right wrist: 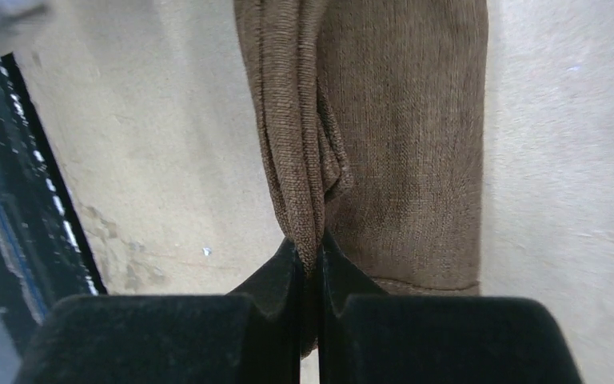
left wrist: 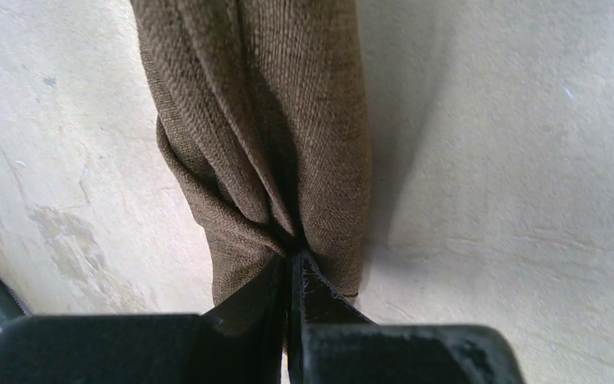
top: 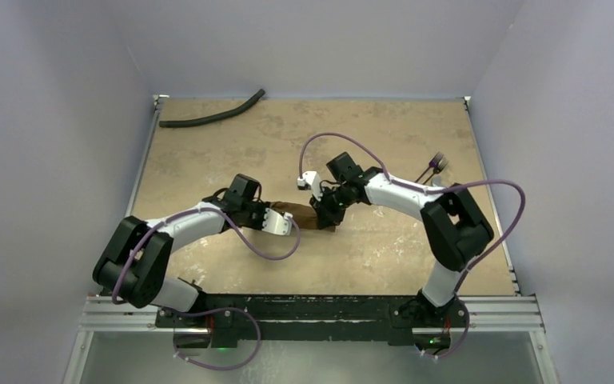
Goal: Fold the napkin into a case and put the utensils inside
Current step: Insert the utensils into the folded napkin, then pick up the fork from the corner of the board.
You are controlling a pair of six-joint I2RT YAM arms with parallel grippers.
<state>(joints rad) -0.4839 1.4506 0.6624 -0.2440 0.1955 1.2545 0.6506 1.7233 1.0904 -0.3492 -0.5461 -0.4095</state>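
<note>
**A:** How were the tools set?

**B:** The left tool [left wrist: 292, 262] was pressed together on a gathered pleat of the napkin [left wrist: 288, 120], and the cloth creased right at its tips. The right tool [right wrist: 310, 250] was pinching a doubled edge of the same cloth, with several layers caught between its jaws.

**A:** And where was the napkin?

**B:** It sat as a narrow brown bundle near the middle of the counter [top: 384, 256], strung between the two tools. The left tool was at its 9 o'clock end and the right at its 3 o'clock end. I could not tell whether it was resting on the counter or raised just clear of it.

**A:** And the rest of the counter?

**B:** The utensils [top: 436, 164] lay well apart from the napkin, out toward 2 o'clock by the right edge, with nothing touching them. A black hose [top: 212, 116] lay near the far edge at about 11 o'clock.

**A:** So which step was that?

**B:** I judged it to be the folding. The case was not yet formed and nothing was inside it.

**A:** What did the next move call for?

**B:** Both arms would have to travel together, keeping the held edges level and the cloth neither slack nor overstretched. Then the fold would be laid flat so that a pocket stayed open. Only after that would a tool be free to go for the utensils.
</note>
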